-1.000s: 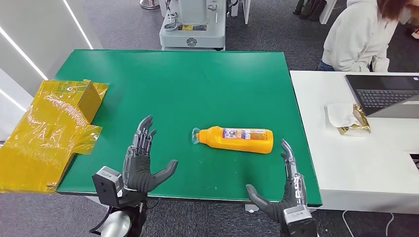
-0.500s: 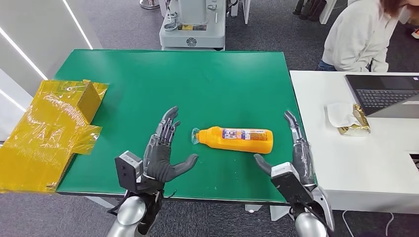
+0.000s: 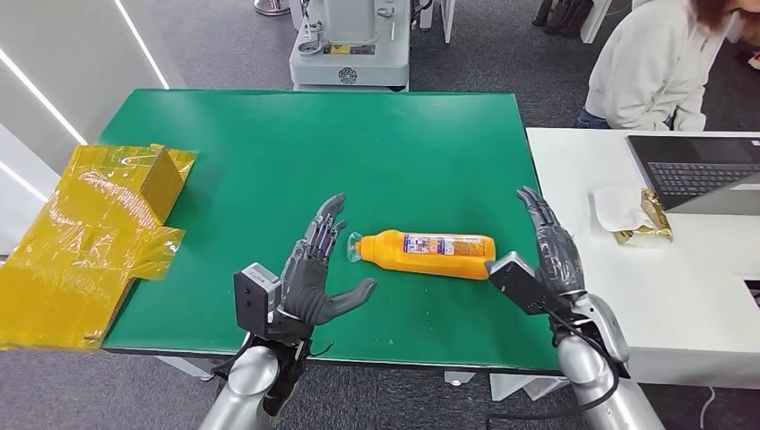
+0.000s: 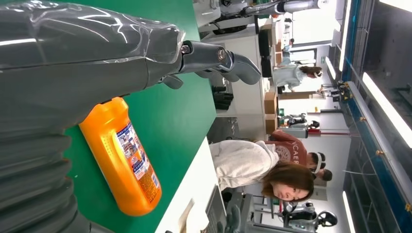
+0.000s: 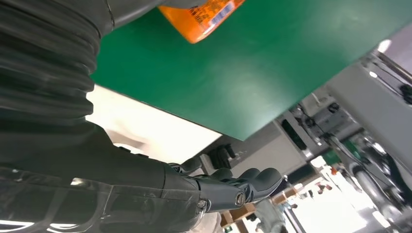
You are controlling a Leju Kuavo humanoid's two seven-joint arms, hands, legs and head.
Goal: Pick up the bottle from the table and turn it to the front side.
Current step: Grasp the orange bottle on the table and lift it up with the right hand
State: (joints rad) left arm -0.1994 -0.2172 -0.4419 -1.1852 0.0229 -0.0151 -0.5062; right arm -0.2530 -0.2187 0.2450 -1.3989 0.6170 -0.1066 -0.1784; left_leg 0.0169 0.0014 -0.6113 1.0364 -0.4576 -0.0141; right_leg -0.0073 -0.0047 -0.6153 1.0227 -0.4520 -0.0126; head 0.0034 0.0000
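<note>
An orange bottle (image 3: 432, 253) with a printed label lies on its side on the green table (image 3: 314, 143), its pale cap pointing toward my left hand. My left hand (image 3: 314, 269) hovers open just beside the cap end, fingers spread and holding nothing. My right hand (image 3: 551, 240) is open too, raised at the bottle's base end by the table's right edge. The left wrist view looks past the thumb at the bottle (image 4: 121, 158) lying on the green. In the right wrist view the bottle's base (image 5: 201, 17) shows beyond my right hand (image 5: 145, 194).
A crumpled yellow plastic-wrapped box (image 3: 94, 237) lies over the table's left edge. A white desk (image 3: 645, 296) on the right holds a laptop (image 3: 695, 170) and a wrapped packet (image 3: 641, 218). A person in a pale hoodie (image 3: 654, 63) sits behind it. A grey machine base (image 3: 349, 45) stands beyond the table.
Both hands have moved forward over the table, closing in on the bottle's two ends. The bottle has not moved.
</note>
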